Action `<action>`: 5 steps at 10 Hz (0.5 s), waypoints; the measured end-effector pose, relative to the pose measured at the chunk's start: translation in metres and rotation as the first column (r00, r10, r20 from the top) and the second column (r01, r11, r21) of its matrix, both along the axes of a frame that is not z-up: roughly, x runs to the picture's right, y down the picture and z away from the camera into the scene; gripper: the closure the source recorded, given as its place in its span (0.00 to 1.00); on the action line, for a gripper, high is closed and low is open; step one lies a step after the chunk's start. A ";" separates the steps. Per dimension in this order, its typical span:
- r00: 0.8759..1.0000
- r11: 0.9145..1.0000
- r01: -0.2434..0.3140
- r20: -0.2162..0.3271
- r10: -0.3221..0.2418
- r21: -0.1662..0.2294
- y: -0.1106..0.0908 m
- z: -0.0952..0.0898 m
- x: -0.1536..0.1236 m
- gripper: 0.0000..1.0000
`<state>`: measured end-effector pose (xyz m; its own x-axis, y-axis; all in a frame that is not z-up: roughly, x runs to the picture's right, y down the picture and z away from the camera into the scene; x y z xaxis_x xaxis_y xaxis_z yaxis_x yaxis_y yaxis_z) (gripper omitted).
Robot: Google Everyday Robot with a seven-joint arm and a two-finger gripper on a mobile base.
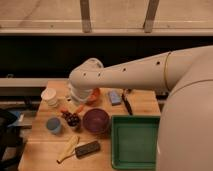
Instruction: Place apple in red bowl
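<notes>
The red bowl [94,95] stands at the back of the wooden table [45,145]; only its orange right rim shows past the arm's end. My gripper [77,103] hangs below the white wrist [84,80], just left of the red bowl and above the grapes [72,119]. It is shut, and its fingers are hidden by the wrist. No apple can be seen, and I cannot tell whether one is held.
A purple bowl [96,121] sits in front of the red bowl and a green tray [135,142] at the front right. A white cup [50,96], blue cup [53,125], banana [67,148], dark block [87,148], grey-blue item [115,97] and black tool [127,105] lie around.
</notes>
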<state>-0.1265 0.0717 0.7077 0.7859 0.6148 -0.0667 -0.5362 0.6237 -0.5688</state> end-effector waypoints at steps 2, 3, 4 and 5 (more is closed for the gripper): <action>0.999 1.000 -0.022 -0.026 0.022 0.001 -0.013 0.015 0.005 1.00; 0.999 1.000 -0.024 -0.037 0.024 0.002 -0.024 0.025 0.008 1.00; 0.998 1.000 -0.028 -0.050 0.028 0.005 -0.038 0.038 0.015 1.00; 0.997 0.999 -0.039 -0.066 0.039 -0.002 -0.053 0.054 0.025 1.00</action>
